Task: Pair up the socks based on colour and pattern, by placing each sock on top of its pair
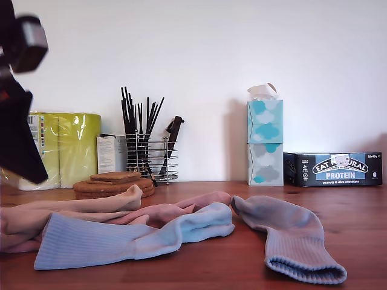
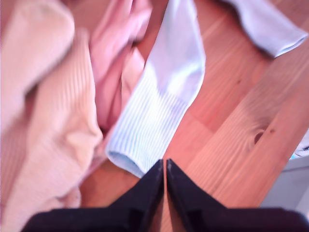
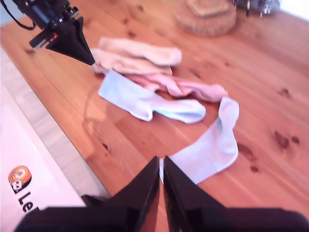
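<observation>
My first gripper [image 2: 164,164], jaws pressed together and empty, hovers above one light blue sock's [image 2: 161,104] ribbed cuff; my second gripper [image 3: 161,162], likewise closed, above the other blue sock [image 3: 208,145]. A wire rack [image 1: 151,158] holds black utensils [image 1: 138,115]. One box [image 1: 334,169] reads "PROTEIN".

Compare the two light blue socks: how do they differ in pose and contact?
The first light blue sock lies against the pile, overlapping the pink socks; the second light blue sock lies apart, alone on bare wood. The first lies nearly straight; the second is bent at the heel. Both are ribbed, light blue and ungripped.
</observation>
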`<state>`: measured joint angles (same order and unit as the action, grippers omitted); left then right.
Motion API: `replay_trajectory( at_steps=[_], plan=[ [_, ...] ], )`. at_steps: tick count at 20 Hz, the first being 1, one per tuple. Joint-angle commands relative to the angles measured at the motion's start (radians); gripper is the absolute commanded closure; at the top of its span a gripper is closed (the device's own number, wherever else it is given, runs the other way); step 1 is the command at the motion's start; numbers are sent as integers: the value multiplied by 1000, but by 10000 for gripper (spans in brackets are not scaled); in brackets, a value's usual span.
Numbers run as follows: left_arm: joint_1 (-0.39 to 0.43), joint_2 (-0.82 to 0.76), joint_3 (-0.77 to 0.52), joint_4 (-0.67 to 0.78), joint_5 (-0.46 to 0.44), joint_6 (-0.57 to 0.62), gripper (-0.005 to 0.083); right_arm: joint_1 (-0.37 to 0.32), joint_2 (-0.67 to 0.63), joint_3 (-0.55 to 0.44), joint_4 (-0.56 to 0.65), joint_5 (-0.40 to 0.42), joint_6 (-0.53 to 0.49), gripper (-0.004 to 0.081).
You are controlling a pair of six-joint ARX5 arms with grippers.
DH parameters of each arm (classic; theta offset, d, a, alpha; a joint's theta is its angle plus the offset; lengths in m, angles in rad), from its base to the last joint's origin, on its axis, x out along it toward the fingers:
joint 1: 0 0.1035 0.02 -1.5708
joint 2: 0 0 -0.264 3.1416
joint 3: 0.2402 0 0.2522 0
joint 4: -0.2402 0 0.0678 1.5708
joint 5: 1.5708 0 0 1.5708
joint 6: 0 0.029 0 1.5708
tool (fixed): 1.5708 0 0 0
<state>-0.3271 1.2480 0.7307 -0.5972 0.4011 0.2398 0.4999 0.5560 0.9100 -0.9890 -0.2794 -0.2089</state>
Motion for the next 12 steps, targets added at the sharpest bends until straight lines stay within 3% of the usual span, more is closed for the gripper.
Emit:
replay_trajectory(
  at_steps=[1, 3, 8, 12],
  plan=[
    [0, 60, -10, 34, -6, -73, 401, 6, 6, -9, 7, 1, -1, 783],
    [0, 130, 0, 50, -14, -179, 285, 6, 19, -9, 11, 1, -2, 783],
    [-1, 233, 9, 134, -48, -287, 291, 6, 39, -9, 12, 2, -19, 783],
    [-1, 267, 9, 161, -74, -304, 292, 6, 50, -9, 22, 2, -23, 783]
  ],
)
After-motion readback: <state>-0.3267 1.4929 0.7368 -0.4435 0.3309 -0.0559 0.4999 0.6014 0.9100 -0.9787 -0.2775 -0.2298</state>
